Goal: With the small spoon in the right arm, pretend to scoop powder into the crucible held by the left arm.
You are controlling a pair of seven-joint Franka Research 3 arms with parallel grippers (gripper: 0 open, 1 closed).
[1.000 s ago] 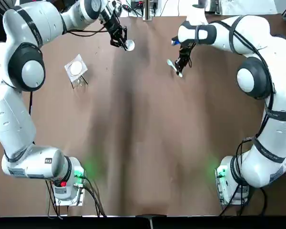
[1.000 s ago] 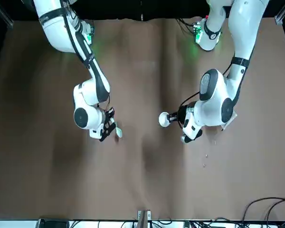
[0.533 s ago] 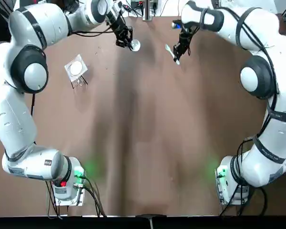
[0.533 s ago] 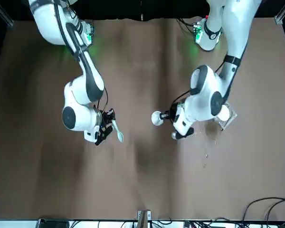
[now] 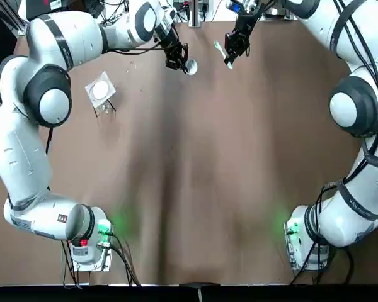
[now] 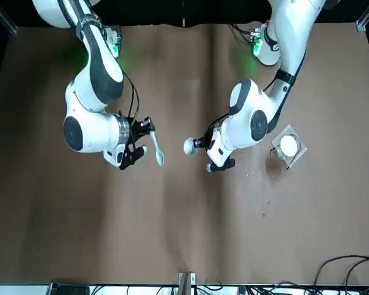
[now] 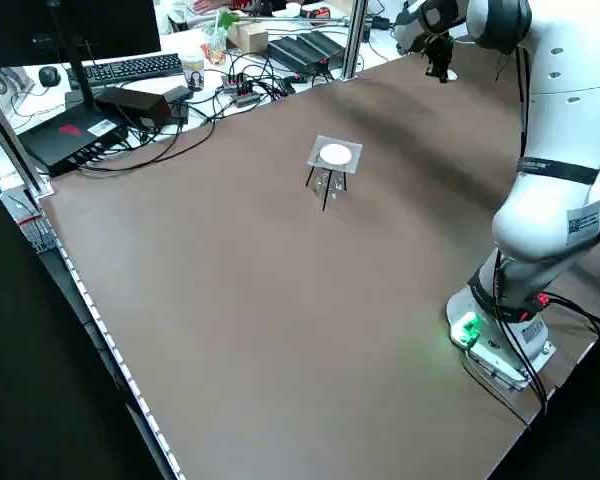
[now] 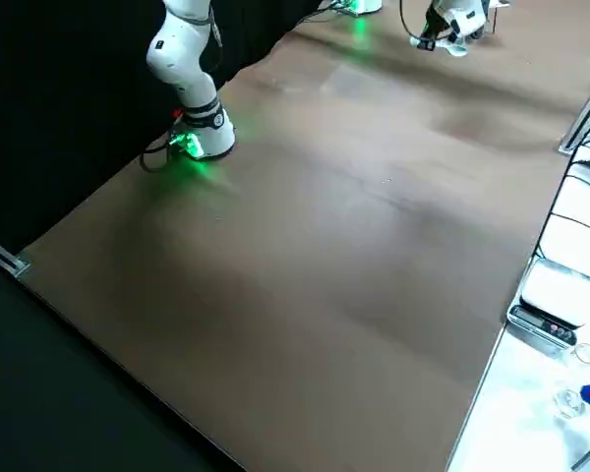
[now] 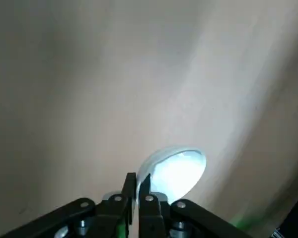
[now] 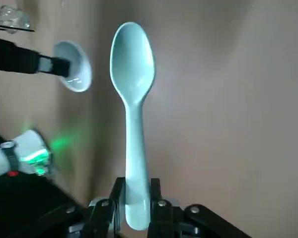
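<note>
Both arms reach over the far end of the tabletop (image 5: pixel 195 189). The left tool (image 5: pixel 177 59) pinches the rim of the small white crucible (image 5: pixel 190 67), its fingers almost together on the thin wall. The right tool (image 5: pixel 234 43) is clamped narrowly on the handle end of the pale spoon (image 5: pixel 222 53). The spoon's bowl sticks out near the crucible, with a clear gap between them.

The risks, as I judge them:
- The crucible is held only by its edge, so a bump from the spoon could twist it out of the grip.
- The spoon could swivel in its narrow hold.
- With both arms stretched far and close together, a misjudged approach could knock the tools together.
</note>
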